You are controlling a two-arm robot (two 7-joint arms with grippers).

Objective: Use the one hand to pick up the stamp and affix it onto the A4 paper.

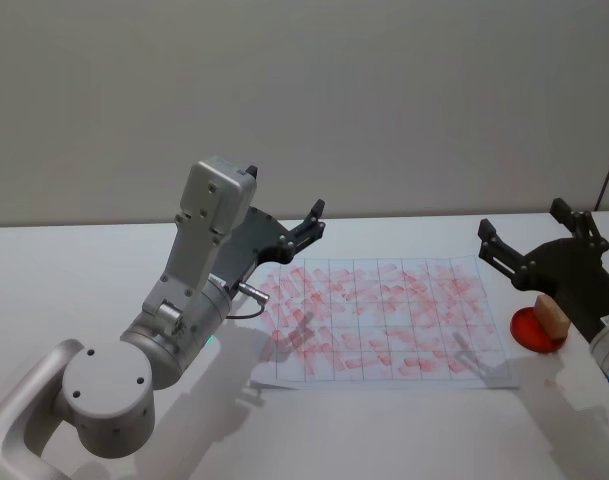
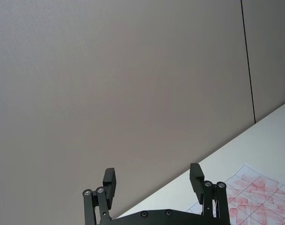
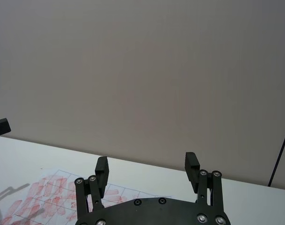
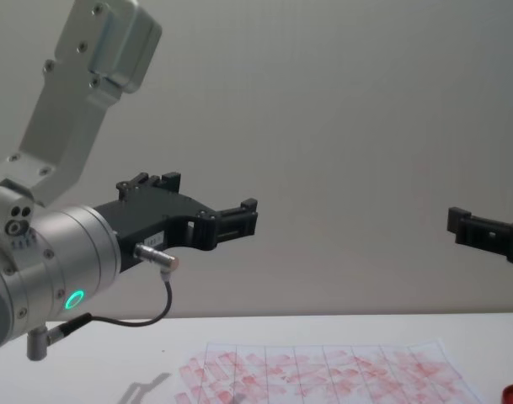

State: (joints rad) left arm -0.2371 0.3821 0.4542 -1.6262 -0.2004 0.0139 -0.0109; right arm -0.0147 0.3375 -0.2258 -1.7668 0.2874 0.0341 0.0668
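Right tool [image 1: 524, 225], jaws spread and empty, is raised above the bench [image 1: 74, 270] beyond the far right corner of the paper [image 1: 384, 320]. Stamp [image 1: 551, 314] rests on a round red pad [image 1: 527, 330] just right of the paper, partly hidden by this tool's body. Left tool [image 1: 315, 220], jaws likewise apart and empty, is held high over the paper's far left corner.
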